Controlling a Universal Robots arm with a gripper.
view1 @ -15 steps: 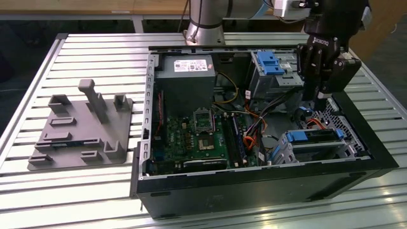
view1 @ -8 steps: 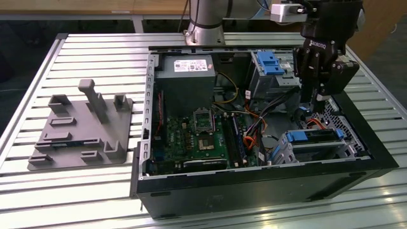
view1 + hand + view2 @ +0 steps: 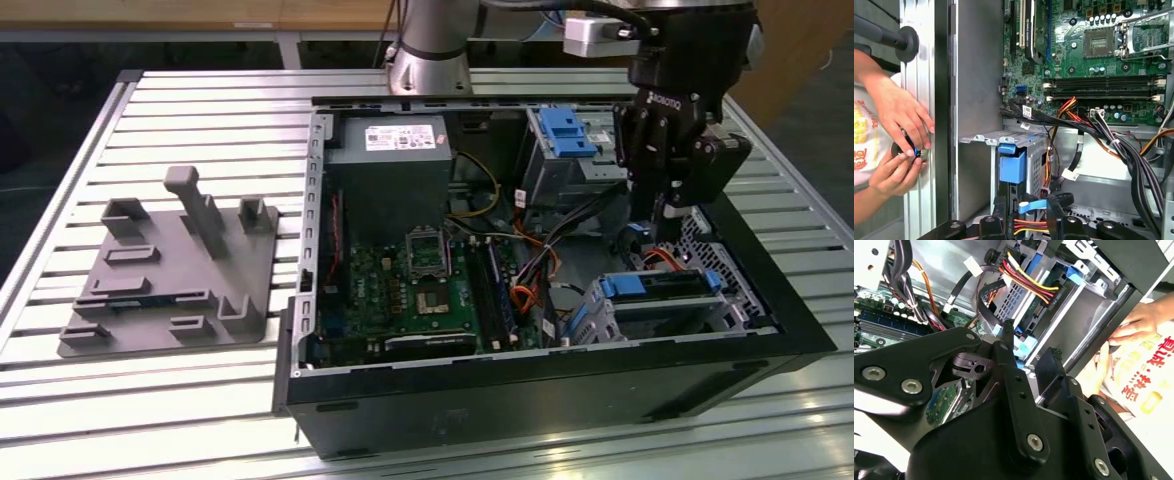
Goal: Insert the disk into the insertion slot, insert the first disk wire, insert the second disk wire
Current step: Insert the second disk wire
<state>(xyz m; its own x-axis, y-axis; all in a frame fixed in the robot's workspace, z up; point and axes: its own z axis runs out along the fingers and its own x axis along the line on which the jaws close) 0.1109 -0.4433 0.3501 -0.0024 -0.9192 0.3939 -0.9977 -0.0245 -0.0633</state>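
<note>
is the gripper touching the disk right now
Apart. In the exterior view the gripper hangs above the disk, with an orange wire showing in the gap between them.

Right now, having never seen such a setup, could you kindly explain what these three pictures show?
One picture looks from outside: a robot arm reaches its gripper into an open computer case on a metal table; a grey holder lies beside it. The other two come from cameras on the arm's wrist, looking inside. The blue-framed disk sits in its metal cage. A blue plug with a black cable is at the gripper's tip; I cannot tell if it is gripped. A person's hands are outside the case.
</note>
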